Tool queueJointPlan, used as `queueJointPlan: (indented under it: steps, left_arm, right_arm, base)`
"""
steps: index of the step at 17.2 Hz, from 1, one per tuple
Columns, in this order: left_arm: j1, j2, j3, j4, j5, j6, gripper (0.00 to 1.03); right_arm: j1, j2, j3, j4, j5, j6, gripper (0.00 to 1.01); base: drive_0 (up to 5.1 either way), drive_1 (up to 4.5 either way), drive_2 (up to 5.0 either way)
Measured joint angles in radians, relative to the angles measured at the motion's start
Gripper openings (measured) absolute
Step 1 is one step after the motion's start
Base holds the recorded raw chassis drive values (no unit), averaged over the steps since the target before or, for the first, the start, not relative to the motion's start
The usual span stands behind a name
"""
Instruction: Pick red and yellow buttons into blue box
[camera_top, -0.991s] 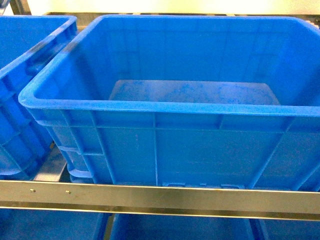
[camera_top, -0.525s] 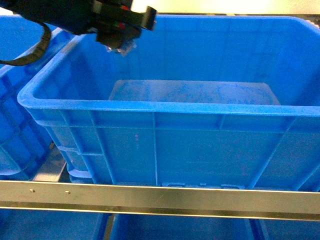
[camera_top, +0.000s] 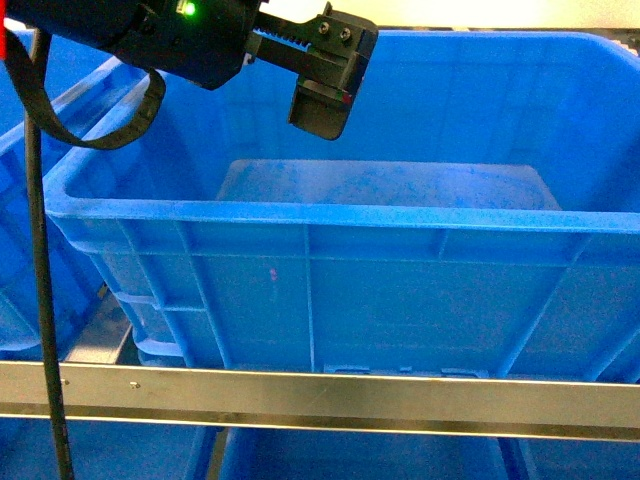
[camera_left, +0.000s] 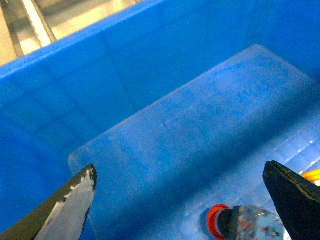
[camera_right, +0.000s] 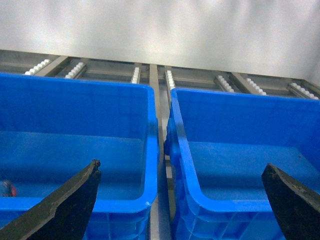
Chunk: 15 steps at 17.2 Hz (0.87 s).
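Left gripper (camera_left: 180, 200) hovers over the blue box (camera_top: 300, 215), fingers (camera_left: 67, 207) spread wide and empty; the red button (camera_left: 240, 224) lies on its side on the box floor below, with a sliver of yellow at the frame edge, likely the yellow button (camera_left: 311, 175). Looks like the release step is done for red. Right gripper (camera_right: 180, 200) is also wide and empty over neighbouring crates; next move is likely lifting the left arm clear.

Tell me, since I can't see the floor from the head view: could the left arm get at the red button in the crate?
Probably yes. The left gripper hangs open inside the blue box, with the red button lying on the floor just below its fingers and nothing between them.
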Motion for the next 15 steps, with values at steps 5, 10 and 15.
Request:
queueJointPlan:
  steps: [5, 10, 15]
  left_arm:
    - [0.106, -0.310, -0.356, 0.356, -0.169, -0.054, 0.98]
    - [0.170, -0.748, -0.681, 0.411, -0.245, -0.195, 0.98]
    - [0.087, -1.032, -0.803, 0.276, -0.388, -0.230, 0.98]
  right_arm:
    - [0.000, 0.000, 0.000, 0.000, 0.000, 0.000, 0.98]
    - [0.000, 0.000, 0.000, 0.000, 0.000, 0.000, 0.98]
    - [0.000, 0.000, 0.000, 0.000, 0.000, 0.000, 0.98]
  base:
    - [0.0, 0.00, 0.0]
    - [0.0, 0.00, 0.0]
    - [0.0, 0.00, 0.0]
